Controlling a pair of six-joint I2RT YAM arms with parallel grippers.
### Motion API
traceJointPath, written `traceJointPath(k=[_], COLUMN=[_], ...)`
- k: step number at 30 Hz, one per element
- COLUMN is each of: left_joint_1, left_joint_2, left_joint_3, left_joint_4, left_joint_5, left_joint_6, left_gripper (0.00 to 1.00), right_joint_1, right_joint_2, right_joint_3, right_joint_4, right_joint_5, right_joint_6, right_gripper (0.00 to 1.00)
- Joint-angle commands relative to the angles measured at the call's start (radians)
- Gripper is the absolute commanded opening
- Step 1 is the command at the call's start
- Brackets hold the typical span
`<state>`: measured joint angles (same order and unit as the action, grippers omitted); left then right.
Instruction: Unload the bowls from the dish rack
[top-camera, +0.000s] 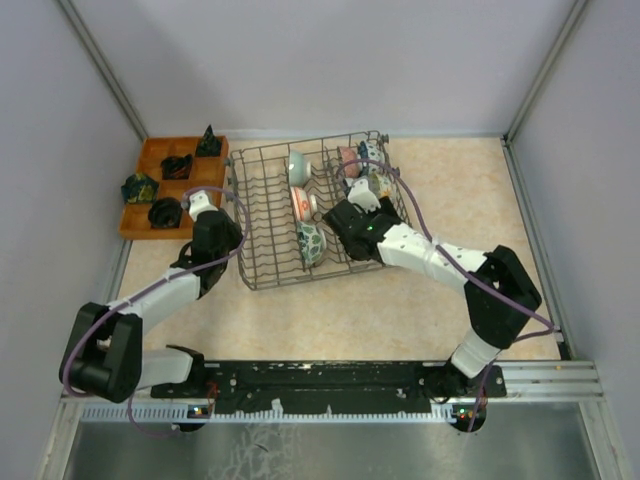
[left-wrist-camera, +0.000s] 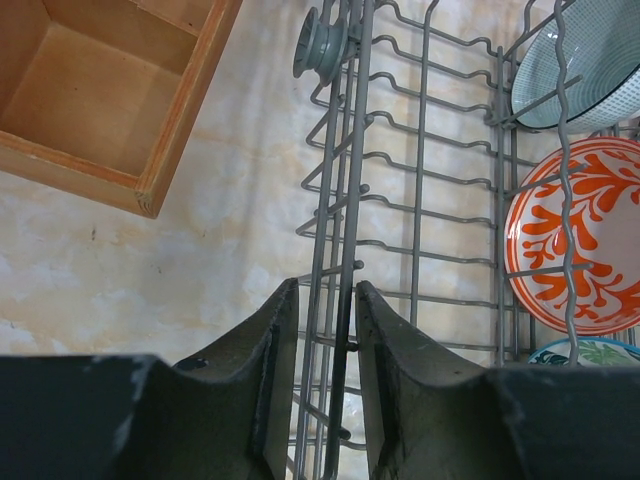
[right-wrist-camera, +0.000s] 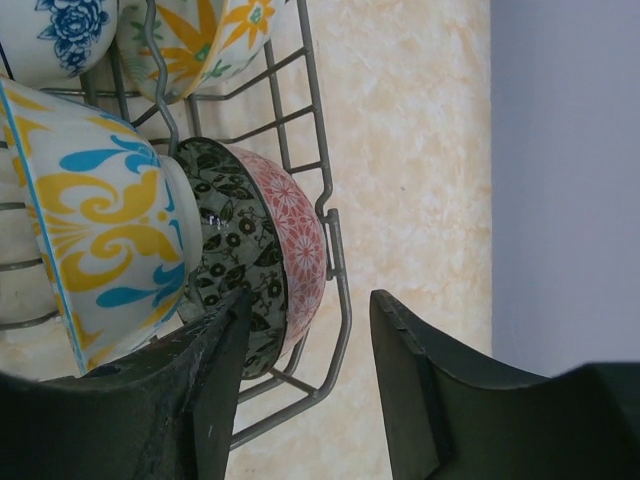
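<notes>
The dish rack (top-camera: 262, 215) is a dark grey wire basket at mid table. It holds a pale green bowl (top-camera: 297, 167), a red-and-white bowl (top-camera: 303, 203) and a green floral bowl (top-camera: 310, 243) in its middle, and more bowls at its far right. My left gripper (top-camera: 232, 232) has its jaws close around the rack's left rim wire (left-wrist-camera: 345, 300). My right gripper (right-wrist-camera: 305, 300) is open. One fingertip (right-wrist-camera: 238, 305) is against the green inside of a pink-backed bowl (right-wrist-camera: 300, 240), the other is outside the rack. A yellow-and-blue bowl (right-wrist-camera: 100, 240) leans beside that bowl.
An orange wooden tray (top-camera: 150, 222) with dark objects stands left of the rack; its corner shows in the left wrist view (left-wrist-camera: 150, 200). Grey walls enclose the table on three sides. The pale green bowl (left-wrist-camera: 590, 60) and red-and-white bowl (left-wrist-camera: 580, 240) stand right of my left gripper.
</notes>
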<state>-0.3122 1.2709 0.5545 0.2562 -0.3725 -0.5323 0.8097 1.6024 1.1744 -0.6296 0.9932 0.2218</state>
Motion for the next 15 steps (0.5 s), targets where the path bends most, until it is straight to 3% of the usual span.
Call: traceJointPath(k=[1,15], left_joint_1=[0.002,0.002], left_joint_2=[0.01,0.025], left_joint_3=[-0.013,-0.025], left_joint_4=[0.028,0.043], left_joint_5=[-0.008,-0.021], left_joint_6=[0.018,0.018], left_gripper=[0.35,0.33], right_joint_1=[0.008,0.01], right_joint_2=[0.042,0.15], right_joint_3=[0.068,0.099], right_joint_4=[-0.039,-0.108], right_joint_5=[0.068,0.153], right_joint_6=[0.03,0.096], right_gripper=[0.5,0.38])
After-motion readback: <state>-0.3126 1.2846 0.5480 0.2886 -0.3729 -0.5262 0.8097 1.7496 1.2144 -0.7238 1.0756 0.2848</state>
